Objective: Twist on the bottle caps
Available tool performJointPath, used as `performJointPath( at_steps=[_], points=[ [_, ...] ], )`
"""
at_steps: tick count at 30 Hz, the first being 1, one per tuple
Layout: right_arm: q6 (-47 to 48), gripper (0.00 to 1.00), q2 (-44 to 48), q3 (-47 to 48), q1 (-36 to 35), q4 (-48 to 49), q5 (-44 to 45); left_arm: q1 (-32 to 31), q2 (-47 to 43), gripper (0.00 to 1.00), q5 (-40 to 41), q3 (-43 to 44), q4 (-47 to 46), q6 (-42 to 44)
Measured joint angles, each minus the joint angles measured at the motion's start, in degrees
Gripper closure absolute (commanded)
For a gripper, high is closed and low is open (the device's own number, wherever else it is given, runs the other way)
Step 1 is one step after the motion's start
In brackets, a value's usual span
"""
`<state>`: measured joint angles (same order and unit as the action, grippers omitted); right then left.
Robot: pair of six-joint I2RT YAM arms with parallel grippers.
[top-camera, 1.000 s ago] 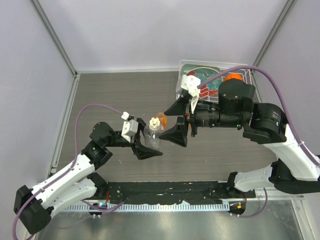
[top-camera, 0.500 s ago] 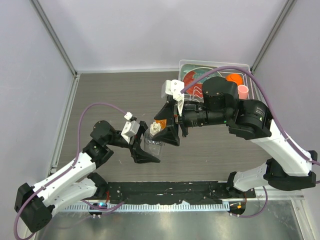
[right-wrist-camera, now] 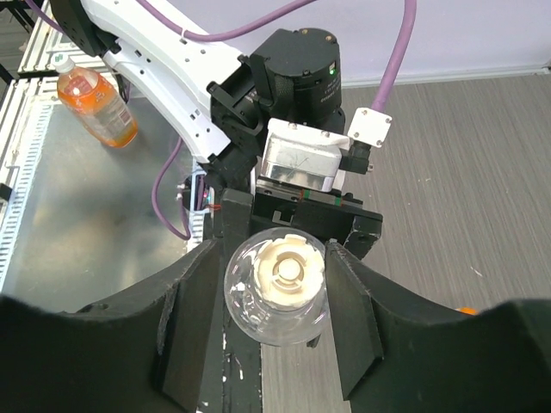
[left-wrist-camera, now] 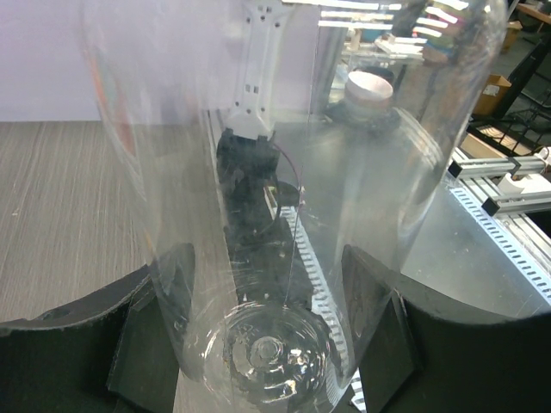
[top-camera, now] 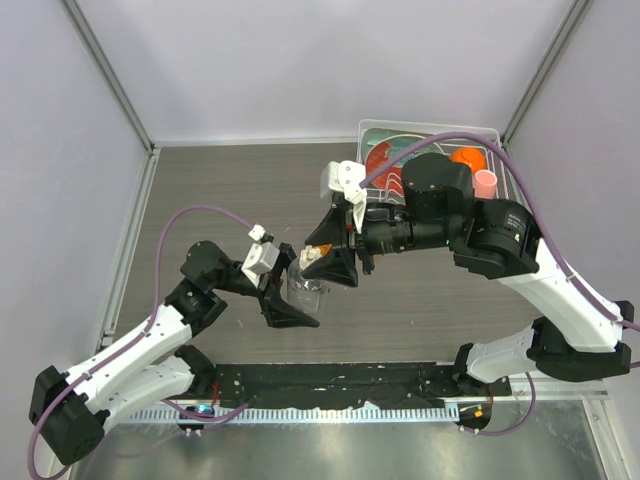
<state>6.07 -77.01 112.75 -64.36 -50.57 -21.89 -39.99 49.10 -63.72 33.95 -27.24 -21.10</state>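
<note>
The clear bottle (top-camera: 309, 287) stands upright over the middle of the counter (top-camera: 220, 190), clamped around its lower body by the left pincer (top-camera: 298, 298). In the left wrist view, the dark fingers (left-wrist-camera: 82, 344) press both sides of it near the base. The cream-white cap (right-wrist-camera: 291, 268) sits on its neck. The right pincer (right-wrist-camera: 280, 258) is directly over it with its fingers spread about as wide as the bottle's shoulder, flanking the cap without gripping it. Whether the threads have caught cannot be told. The bottle looks empty, thin-walled and smooth, so I judge it light, quick to dent under a hard squeeze and prone to spinning in the grip. The low hold on the body suits it, with only enough force to resist the twist. The cap is tiny and stiff and should be pinched across its rim, square to the neck, or it may cross-thread or pop off. A small orange piece (top-camera: 322, 248) lies on the counter well below the right fingers, too hidden to tell cap from bottle. The left pincer and its wrist housing (right-wrist-camera: 301, 163) just below are the nearest things to foul a turn. The clear bin (top-camera: 420, 124) with a pink cup (top-camera: 486, 182) sits well apart in the far right corner.
</note>
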Motion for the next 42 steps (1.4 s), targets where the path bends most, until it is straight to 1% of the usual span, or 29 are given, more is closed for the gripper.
performJointPath(
  at_steps=[3, 6, 10, 12, 15, 17, 20, 21, 22, 28, 32, 36, 42],
  points=[
    [0.0, 0.45, 0.0, -0.9, 0.1, 0.0, -0.2, 0.1, 0.0, 1.00, 0.0, 0.0, 0.0, -0.1],
    [0.0, 0.50, 0.0, -1.4, 0.2, 0.0, -0.2, 0.2, 0.0, 1.00, 0.0, 0.0, 0.0, -0.1],
    [-0.1, 0.60, 0.0, -1.7, 0.7, 0.3, -0.2, 0.4, 0.0, 1.00, -0.2, 0.0, -0.1, -0.1],
    [-0.1, 0.64, 0.0, -1.7, 0.9, 0.5, -0.2, 0.4, 0.0, 1.00, -0.3, 0.0, -0.2, -0.1],
    [-0.2, 0.73, 0.0, -1.9, 1.1, 0.7, -0.2, 0.4, 0.0, 1.00, -0.3, 0.0, -0.3, 0.0],
    [-0.3, 0.77, 0.0, -2.1, 1.2, 1.0, -0.3, 0.5, 0.0, 1.00, -0.2, 0.0, -0.3, 0.0],
    [-0.3, 0.90, 0.0, -2.7, 1.5, 1.8, -0.3, 0.8, 0.0, 1.00, 0.1, 0.0, -0.2, 0.0],
    [-0.4, 0.98, 0.0, -2.8, 1.5, 2.0, -0.2, 1.0, 0.0, 1.00, 0.3, 0.0, -0.2, 0.0],
    [-0.4, 0.99, 0.0, -2.9, 1.6, 2.2, -0.2, 1.1, 0.0, 1.00, 0.6, 0.0, -0.2, 0.1],
    [-1.1, 0.99, 0.2, -3.8, 2.2, 3.6, 2.8, 1.7, 0.0, 1.00, 4.7, 0.0, 0.5, 2.1],
    [-2.5, 0.99, 0.3, -4.9, 2.5, 4.5, 7.3, 1.9, 0.0, 1.00, 10.8, 0.0, 2.4, 5.5],
    [-4.5, 0.99, 0.0, -6.0, 2.8, 6.0, 13.1, 1.9, 0.3, 1.00, 18.8, 0.0, 3.8, 9.0],
    [-8.7, 0.99, -1.4, -7.0, 3.0, 8.5, 20.8, 1.9, 0.3, 1.00, 27.4, -0.4, 5.1, 11.5]
  ],
)
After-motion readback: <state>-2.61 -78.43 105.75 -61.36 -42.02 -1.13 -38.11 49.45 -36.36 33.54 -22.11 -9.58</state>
